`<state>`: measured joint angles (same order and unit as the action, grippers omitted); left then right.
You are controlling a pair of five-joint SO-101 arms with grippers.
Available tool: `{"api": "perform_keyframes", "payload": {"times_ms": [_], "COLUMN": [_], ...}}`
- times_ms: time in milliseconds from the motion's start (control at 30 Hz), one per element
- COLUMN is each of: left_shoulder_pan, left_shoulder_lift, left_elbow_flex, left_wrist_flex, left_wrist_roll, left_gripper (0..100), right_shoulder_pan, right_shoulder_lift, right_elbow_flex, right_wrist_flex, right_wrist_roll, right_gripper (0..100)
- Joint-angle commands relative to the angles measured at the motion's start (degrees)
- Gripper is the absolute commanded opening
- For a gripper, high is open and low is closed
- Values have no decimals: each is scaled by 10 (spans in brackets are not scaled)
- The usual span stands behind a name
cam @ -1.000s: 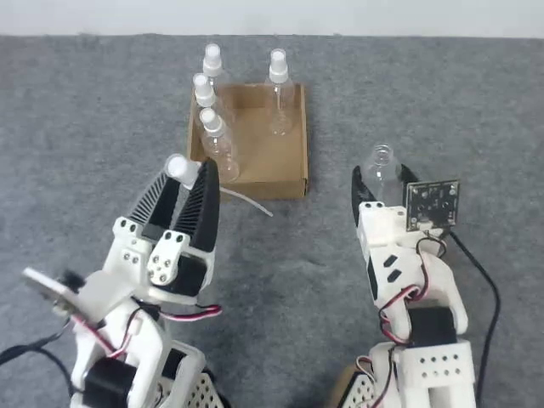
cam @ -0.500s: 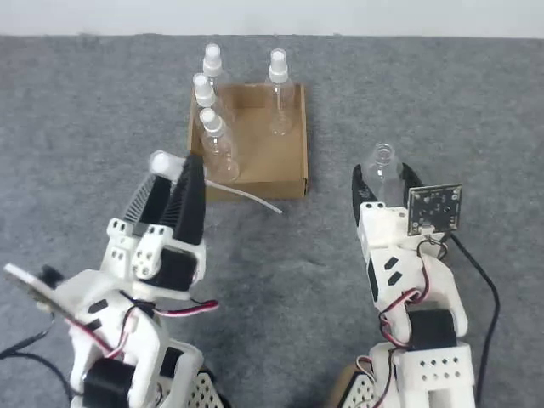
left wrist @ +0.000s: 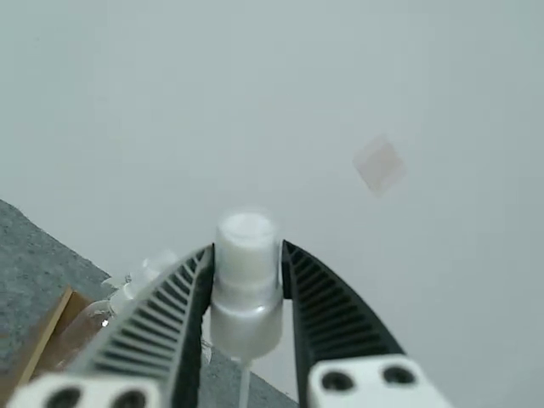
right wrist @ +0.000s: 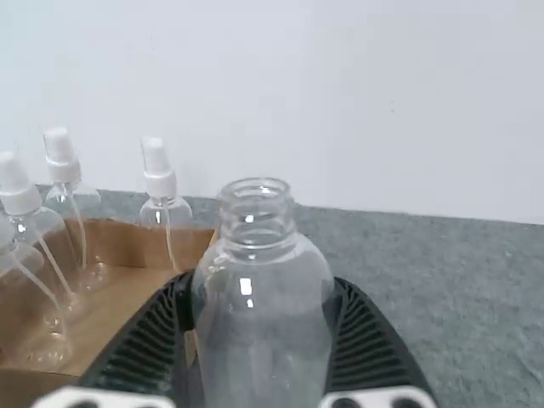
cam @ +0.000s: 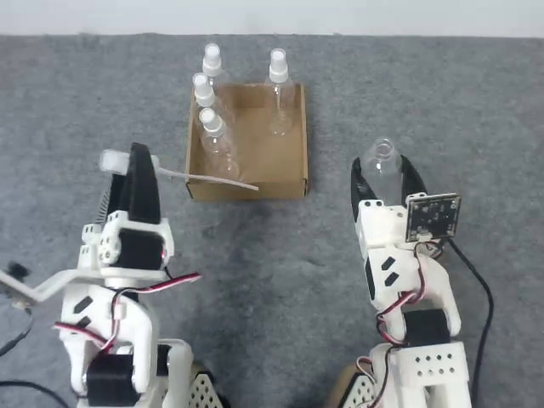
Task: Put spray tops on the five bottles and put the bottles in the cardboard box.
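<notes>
My left gripper point(cam: 119, 166) is shut on a white spray top point(cam: 113, 161), lifted left of the cardboard box point(cam: 293, 166); its thin dip tube point(cam: 212, 178) trails across the box's front edge. In the left wrist view the spray top point(left wrist: 246, 280) sits between the black fingers point(left wrist: 327, 306). My right gripper point(cam: 383, 174) is shut on an uncapped clear bottle point(cam: 381, 160), upright above the carpet right of the box. The right wrist view shows that open-necked bottle point(right wrist: 259, 297) between the fingers point(right wrist: 370, 340). Several capped bottles point(cam: 216, 140) stand in the box.
Grey carpet point(cam: 280, 280) covers the table. A white wall point(cam: 272, 15) runs along the far edge behind the box. One capped bottle point(cam: 280, 93) stands at the box's far right corner. Open carpet lies between the two arms.
My left gripper has swung left and away from the box front with the spray top, its tube now pointing right. The right gripper with the bottle has shifted slightly forward.
</notes>
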<state>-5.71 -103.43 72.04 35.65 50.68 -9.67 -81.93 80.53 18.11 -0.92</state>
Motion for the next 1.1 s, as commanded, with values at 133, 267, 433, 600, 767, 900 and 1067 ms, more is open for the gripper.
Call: {"api": "perform_keyframes", "payload": {"times_ms": [133, 267, 433, 600, 767, 900, 1067], "left_shoulder_pan": [-14, -14, -18, -21, -88, -111, -112], "left_shoulder_lift": [-11, -11, -11, -11, -11, -11, -11], "left_elbow_flex": [8, 10, 15, 19, 26, 25, 26], "left_wrist_flex": [-19, -18, -18, -15, -19, -19, -19], "left_wrist_roll": [59, 96, 127, 149, 201, 217, 216], "left_gripper": [12, 12, 12, 12, 12, 12, 12], "right_shoulder_pan": [-59, -80, -84, -100, -154, -187, -216], "right_shoulder_lift": [-10, -10, -10, -9, -15, -15, -15], "right_elbow_flex": [4, 7, 8, 10, 45, 58, 69], "right_wrist_flex": [-19, -19, -18, -13, -18, -18, -18], "right_wrist_roll": [1, 2, 2, 18, 110, 142, 187], "right_gripper": [7, 8, 8, 7, 7, 7, 7]}}
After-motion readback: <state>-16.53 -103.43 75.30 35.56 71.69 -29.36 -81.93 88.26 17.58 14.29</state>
